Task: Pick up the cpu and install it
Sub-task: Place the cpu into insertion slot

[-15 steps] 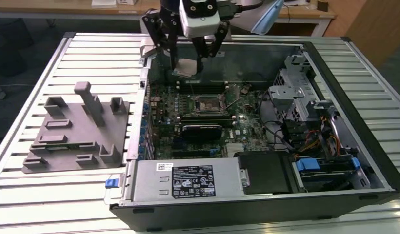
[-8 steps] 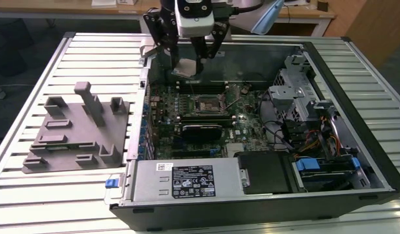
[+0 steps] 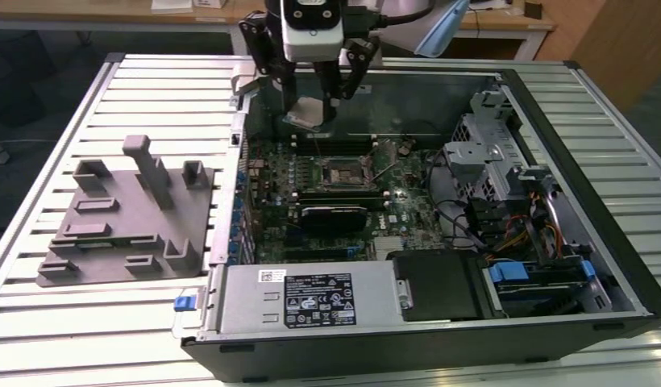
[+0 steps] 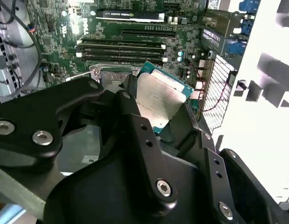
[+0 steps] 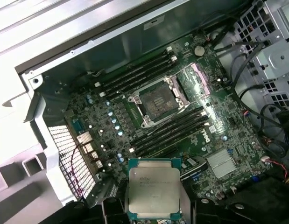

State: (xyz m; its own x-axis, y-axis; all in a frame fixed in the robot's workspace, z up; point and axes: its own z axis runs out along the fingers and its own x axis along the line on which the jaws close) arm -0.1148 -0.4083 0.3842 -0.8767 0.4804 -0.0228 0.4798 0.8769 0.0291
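Pickup's done: the jaws are clamped on the cpu (image 5: 153, 193), holding it aloft over the open computer case (image 3: 417, 351), toward the tabletop's (image 3: 147, 89) far edge. The socket (image 5: 157, 100) below sits empty, so seating it there is what's left.

One cpu (image 5: 153, 193) and one gripper (image 3: 311, 103). One slatted counter (image 3: 51, 145), carrying one open computer case (image 3: 585, 161) and one grey fixture block (image 3: 115, 234). Within the case: one green motherboard (image 5: 111, 121), one socket (image 5: 157, 100), two banks of memory slots (image 5: 135, 74), one on either side of the socket, one coin battery (image 5: 199, 48), one finned heat sink (image 5: 222, 163) and one power supply (image 3: 309, 298)
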